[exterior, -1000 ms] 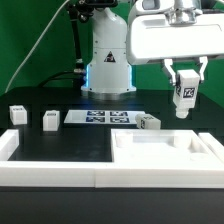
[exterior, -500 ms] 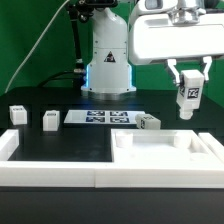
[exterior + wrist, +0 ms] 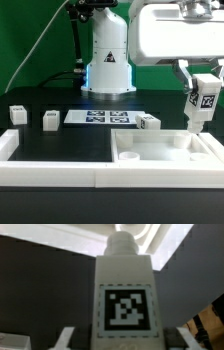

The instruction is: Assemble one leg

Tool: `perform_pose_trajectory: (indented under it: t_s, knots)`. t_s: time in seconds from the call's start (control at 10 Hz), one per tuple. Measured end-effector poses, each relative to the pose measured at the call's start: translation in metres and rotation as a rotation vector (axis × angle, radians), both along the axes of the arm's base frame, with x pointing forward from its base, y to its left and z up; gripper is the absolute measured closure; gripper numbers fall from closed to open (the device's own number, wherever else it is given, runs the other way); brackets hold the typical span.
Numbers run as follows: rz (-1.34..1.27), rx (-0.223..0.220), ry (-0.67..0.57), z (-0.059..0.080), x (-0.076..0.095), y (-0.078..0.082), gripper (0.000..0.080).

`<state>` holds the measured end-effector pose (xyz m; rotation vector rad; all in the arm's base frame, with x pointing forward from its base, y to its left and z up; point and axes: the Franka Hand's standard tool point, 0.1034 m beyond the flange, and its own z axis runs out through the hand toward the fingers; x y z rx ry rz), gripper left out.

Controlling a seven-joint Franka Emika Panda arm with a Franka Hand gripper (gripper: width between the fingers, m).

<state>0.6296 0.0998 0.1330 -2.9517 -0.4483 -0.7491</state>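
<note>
Two loose blocks (image 3: 17, 113) stand on the surface (image 3: 80, 138) at the exterior view's left, then comes the marker board (image 3: 105, 117). Further right, the tool (image 3: 204, 86), clamped on the leg (image 3: 205, 104), has carried it rightward, above the tray part's (image 3: 150, 165) far right corner. Insertion looks close.

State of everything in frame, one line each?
gripper: shut on the held leg
held leg: tilted, over the tray's corner, contact unclear
tray: lying flat
outer leg: standing loose, exterior view's left
next leg: standing loose
third leg: on its side by the marker board
</note>
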Motion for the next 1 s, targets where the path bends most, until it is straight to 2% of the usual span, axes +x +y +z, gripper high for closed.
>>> perform_pose_trajectory:
  t_s: [0.3,0.4,0.6,1.0]
  knots:
    - [0.0,0.0,0.004,-0.003,0.0,0.0,0.0506]
    - [-0.001,0.004,0.01,-0.01,0.003,0.002,0.0506]
    - [-0.004,0.016,0.008,-0.014,0.011,0.012,0.0506]
    - [-0.008,0.014,0.003,-0.033,0.005,0.01,0.0506]
